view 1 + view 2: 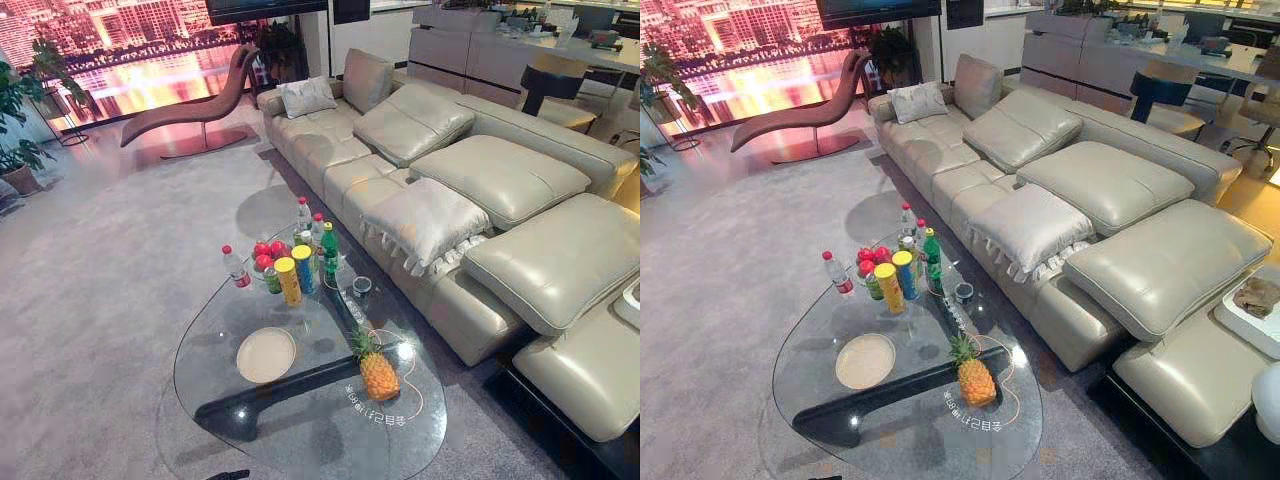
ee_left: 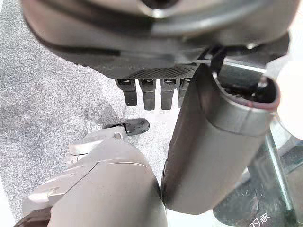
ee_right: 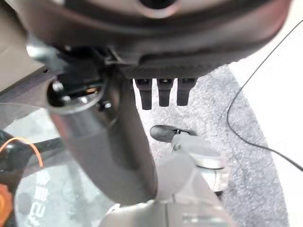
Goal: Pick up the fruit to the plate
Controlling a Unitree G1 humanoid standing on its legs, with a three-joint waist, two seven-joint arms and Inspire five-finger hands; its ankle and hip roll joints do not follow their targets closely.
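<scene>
A pineapple lies on its side on the near right part of the glass coffee table. To its left lies an empty round beige plate. Several red fruits sit in a cluster at the table's far end, behind the cans. My left hand hangs beside the table's edge over the carpet; its fingers are straight and hold nothing. My right hand hangs the same way, with straight fingers and nothing in it. Both hands are well away from the fruit.
Beside the red fruits stand a yellow can, a blue can, a green bottle and a red-capped water bottle. A long beige leather sofa runs along the table's right. Grey carpet lies to the left, a lounge chair beyond.
</scene>
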